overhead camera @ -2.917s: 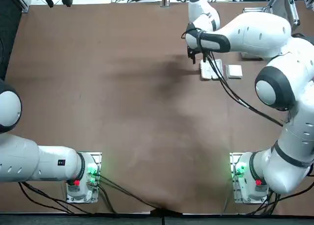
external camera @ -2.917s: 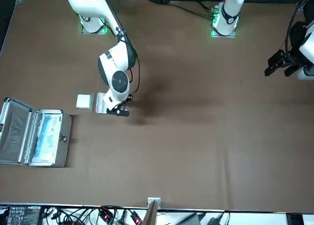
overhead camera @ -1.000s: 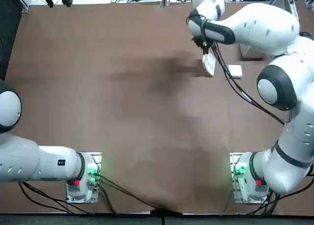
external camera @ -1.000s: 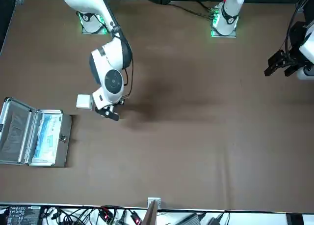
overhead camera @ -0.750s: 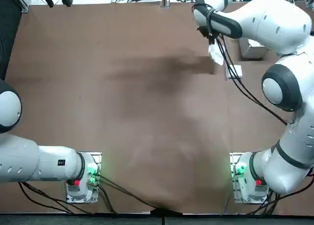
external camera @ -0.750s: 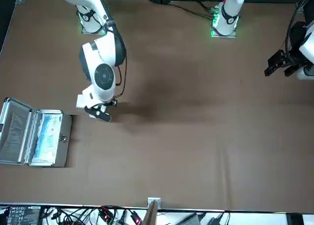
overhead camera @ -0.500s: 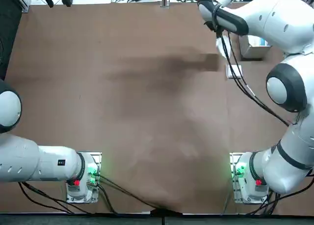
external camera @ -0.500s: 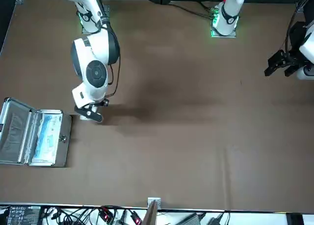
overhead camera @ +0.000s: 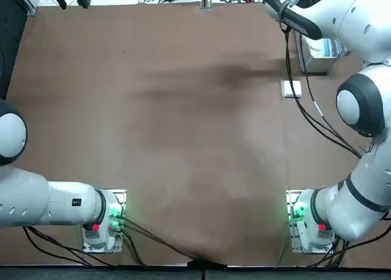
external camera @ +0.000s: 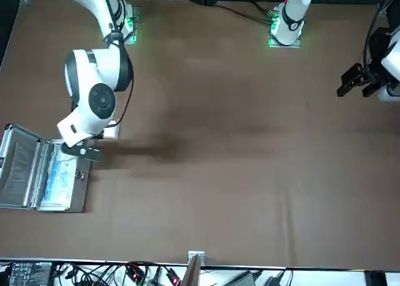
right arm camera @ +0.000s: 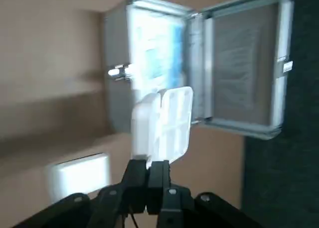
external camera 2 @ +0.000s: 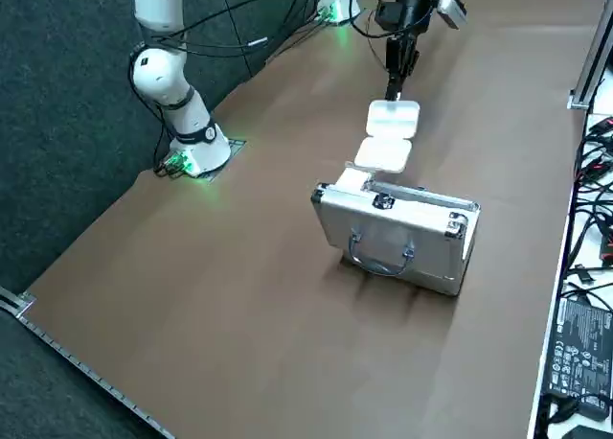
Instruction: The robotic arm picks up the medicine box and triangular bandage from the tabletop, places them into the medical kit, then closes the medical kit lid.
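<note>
Right gripper (right arm camera: 149, 164): pinching one white medicine box (right arm camera: 175, 123), two-panelled, held up near the kit (external camera 2: 383, 233); not placed.
Bandage (overhead camera: 292, 89), judged to be the square white packet: on table (overhead camera: 183, 139), still to load.
Lid (right arm camera: 241, 63): open, closing left; grey pocket inside.
Kit: holds pale blue-and-white contents (external camera: 57, 183).

The white, two-halved medicine box (right arm camera: 175, 121) hangs in the right end effector (right arm camera: 158, 164) near the silver medical kit (right arm camera: 118, 96), its lid (right arm camera: 241, 63) open; the square white triangular bandage (overhead camera: 291, 88) lies on the counter (overhead camera: 153, 139).
</note>
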`<state>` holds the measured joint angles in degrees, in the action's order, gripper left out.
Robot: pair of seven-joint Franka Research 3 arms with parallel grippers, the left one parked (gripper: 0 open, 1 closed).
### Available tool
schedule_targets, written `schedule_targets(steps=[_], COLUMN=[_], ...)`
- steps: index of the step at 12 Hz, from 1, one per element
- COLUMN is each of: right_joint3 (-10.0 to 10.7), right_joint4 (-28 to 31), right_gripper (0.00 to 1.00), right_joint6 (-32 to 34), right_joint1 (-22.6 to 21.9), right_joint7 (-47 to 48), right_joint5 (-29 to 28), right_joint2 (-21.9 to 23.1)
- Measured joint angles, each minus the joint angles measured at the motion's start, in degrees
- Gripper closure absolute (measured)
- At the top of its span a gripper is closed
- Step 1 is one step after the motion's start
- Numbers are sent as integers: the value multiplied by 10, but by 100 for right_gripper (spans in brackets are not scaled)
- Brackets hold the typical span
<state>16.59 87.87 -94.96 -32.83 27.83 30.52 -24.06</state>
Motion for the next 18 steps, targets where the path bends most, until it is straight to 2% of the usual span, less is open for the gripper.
schedule_targets(steps=[3,7,11,14,18], right_joint3=[19,22,21,22,22], right_joint4=[4,19,22,22,22], right_gripper=[97,97,97,97,97], right_joint6=[4,3,-2,-21,-42], right_joint1=[12,41,42,44,58], right_joint7=[-27,-35,-34,-33,-33], right_joint5=[56,121,164,185,187], right_joint2=[-3,-18,-55,-80,-90])
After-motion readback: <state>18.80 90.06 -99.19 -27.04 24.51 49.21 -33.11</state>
